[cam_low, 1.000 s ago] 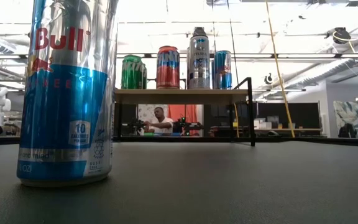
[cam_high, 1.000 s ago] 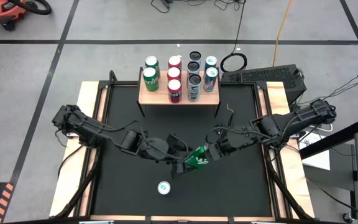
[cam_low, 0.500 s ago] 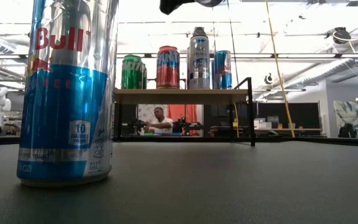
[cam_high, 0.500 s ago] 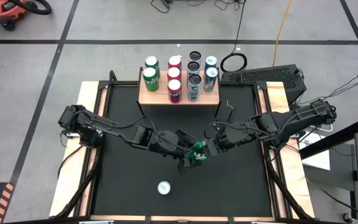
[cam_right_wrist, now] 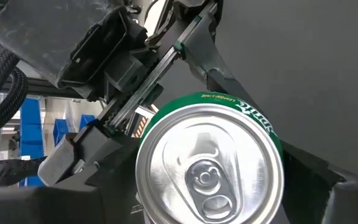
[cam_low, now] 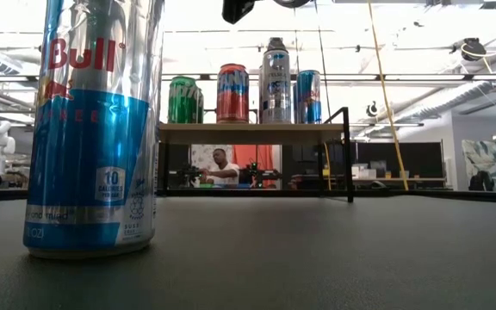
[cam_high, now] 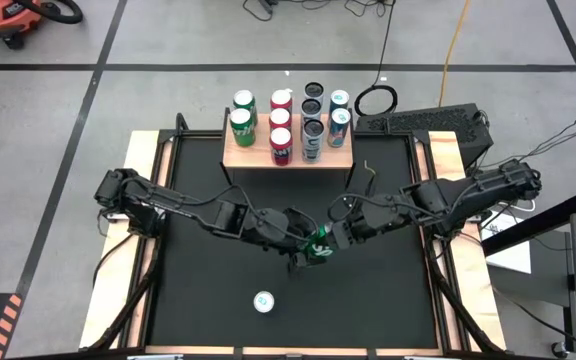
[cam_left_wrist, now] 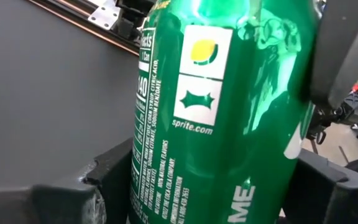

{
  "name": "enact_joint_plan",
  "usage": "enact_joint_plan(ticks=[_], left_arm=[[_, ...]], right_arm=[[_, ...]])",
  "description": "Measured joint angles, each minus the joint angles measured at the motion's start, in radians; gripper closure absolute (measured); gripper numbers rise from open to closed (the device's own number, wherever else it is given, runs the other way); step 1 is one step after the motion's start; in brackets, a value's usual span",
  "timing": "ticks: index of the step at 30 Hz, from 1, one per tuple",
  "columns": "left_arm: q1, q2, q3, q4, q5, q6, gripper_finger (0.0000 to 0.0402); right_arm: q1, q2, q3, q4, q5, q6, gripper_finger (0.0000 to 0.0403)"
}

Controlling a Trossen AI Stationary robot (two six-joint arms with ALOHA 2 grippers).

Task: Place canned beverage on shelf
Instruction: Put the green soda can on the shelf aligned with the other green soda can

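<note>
Both grippers meet mid-table above the black mat, on one green Sprite can (cam_high: 318,247). The right gripper (cam_high: 326,243) is clamped on it, its fingers on either side of the can body. The left gripper (cam_high: 306,250) has its fingers around the same can; can't tell if it's gripping tight. One blue-and-silver can (cam_high: 263,301) stands alone near the front edge. At the far side, the shelf (cam_high: 236,157) carries ten cans: two green, three red, five silver or blue.
</note>
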Motion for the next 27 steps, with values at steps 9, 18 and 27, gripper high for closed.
enact_joint_plan(ticks=[9, 18, 27], left_arm=[[-0.001, -0.002, -0.001, 0.055, 0.043, -0.034, 0.0095], [0.000, -0.003, -0.001, 0.232, 0.088, -0.054, 0.0095], [0.013, -0.005, -0.001, 0.418, 0.121, -0.054, 0.0095]], right_arm=[[0.000, -0.022, 0.000, 0.004, -0.031, -0.062, 0.0067], [-0.012, -0.165, 0.002, 0.002, -0.044, -0.225, 0.0044], [-0.011, -0.330, 0.001, 0.014, 0.096, -0.531, 0.0044]])
